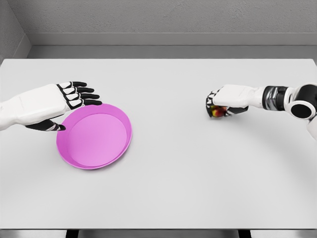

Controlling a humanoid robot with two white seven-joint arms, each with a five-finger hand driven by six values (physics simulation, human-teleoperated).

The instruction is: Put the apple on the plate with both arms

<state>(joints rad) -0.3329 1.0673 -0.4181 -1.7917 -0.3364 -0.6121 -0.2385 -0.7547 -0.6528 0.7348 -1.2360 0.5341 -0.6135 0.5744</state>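
A magenta plate point(111, 148) lies on the white table, left of the middle. My left hand point(69, 106) hovers at the plate's upper left rim, fingers spread and thumb low, holding nothing. On the right side, my right hand point(218, 105) is curled around a small red and yellow apple point(216, 112), which peeks out under the fingers and sits at table height. The apple is mostly hidden by the hand.
The white table point(178, 188) spans the view, with its front edge near the bottom and a grey wall behind its far edge.
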